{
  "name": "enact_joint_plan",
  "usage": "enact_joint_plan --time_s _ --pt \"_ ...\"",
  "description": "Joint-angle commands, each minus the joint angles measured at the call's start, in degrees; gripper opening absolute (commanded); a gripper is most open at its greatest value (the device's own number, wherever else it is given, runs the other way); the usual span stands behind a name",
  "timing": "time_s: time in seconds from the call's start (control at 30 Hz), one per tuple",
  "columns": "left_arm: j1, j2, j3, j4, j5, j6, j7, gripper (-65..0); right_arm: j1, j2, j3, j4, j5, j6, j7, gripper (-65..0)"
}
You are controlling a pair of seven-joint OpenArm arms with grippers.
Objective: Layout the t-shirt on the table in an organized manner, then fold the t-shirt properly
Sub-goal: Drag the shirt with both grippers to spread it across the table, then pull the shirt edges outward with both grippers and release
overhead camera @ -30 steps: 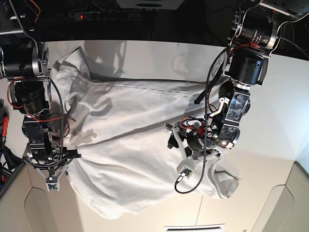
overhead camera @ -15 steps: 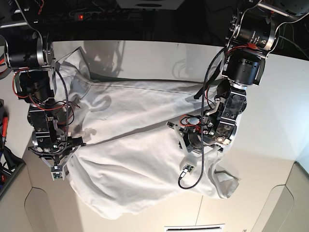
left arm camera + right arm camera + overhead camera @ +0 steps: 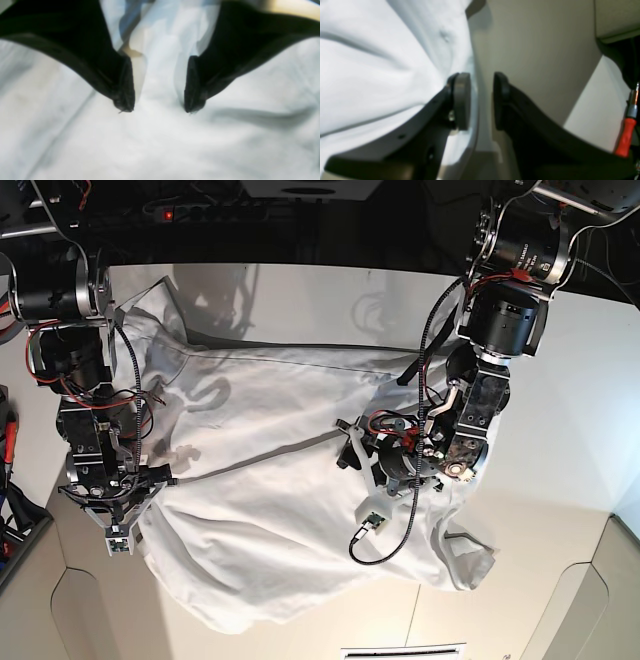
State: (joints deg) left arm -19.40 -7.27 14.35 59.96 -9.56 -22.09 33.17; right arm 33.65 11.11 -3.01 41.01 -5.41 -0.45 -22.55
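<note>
The plain white wrinkled cotton t-shirt (image 3: 290,480) is spread unevenly on the off-white table (image 3: 570,400); folding is not begun. The left gripper (image 3: 158,108) is held spread above cloth; the right gripper (image 3: 481,100) is parted around the shirt's edge.

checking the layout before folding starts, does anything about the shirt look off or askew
Yes. The t-shirt lies crooked and rumpled on the table: a long diagonal crease crosses its middle, one corner is bunched up at the near edge, and its hem lies short of the table's front edge. It is not laid flat.

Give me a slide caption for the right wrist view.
Right gripper straddling the white t-shirt's edge, jaws slightly apart.
</note>
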Motion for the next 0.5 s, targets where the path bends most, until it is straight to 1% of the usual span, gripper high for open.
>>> enact_joint_plan --time_s 0.0,0.1,0.13,0.17,0.2,0.23,0.3,0.33,0.47 --pt "-1.40 -0.04 -0.11 -0.02 0.39 0.81 -1.86 -29.1 1.88 0.44 0.15 1.01 -0.20 -0.26 1.14 -48.5" --pt "-1.40 -0.07 -0.11 -3.87 1.31 3.61 -4.50 -29.4 1.88 0.44 0.15 1.01 -0.20 -0.26 1.11 -48.5" --pt "-1.40 -0.07 -0.11 -5.18 1.44 3.67 -5.01 -30.5 1.88 0.44 0.15 1.01 -0.20 -0.26 1.11 -48.5" --pt "-1.40 -0.07 -0.11 -6.19 1.64 3.67 -5.20 -32.9 1.88 0.44 0.15 1.01 -0.20 -0.26 1.11 -48.5" --pt "-1.38 -0.07 -0.13 -6.78 1.70 3.65 -5.29 -37.3 1.88 0.44 0.15 1.01 -0.20 -0.26 1.14 -48.5" --pt "-1.33 -0.07 -0.11 -6.93 1.68 3.65 -5.27 -43.7 1.88 0.44 0.15 1.01 -0.20 -0.26 1.16 -48.5" --pt "-1.25 -0.07 -0.13 -6.86 1.66 3.65 -5.25 -60.7 1.88 0.44 0.15 1.01 -0.20 -0.28 1.18 -48.5" --pt "-1.27 -0.07 -0.13 -6.71 1.66 3.65 -5.07 -65.0 1.88 0.44 0.15 1.01 -0.20 -0.26 1.16 -48.5" --pt "-1.25 -0.33 -0.13 -4.55 1.62 3.65 -3.32 -65.0 1.88 0.46 0.15 1.01 -0.20 -0.28 1.16 -48.5"
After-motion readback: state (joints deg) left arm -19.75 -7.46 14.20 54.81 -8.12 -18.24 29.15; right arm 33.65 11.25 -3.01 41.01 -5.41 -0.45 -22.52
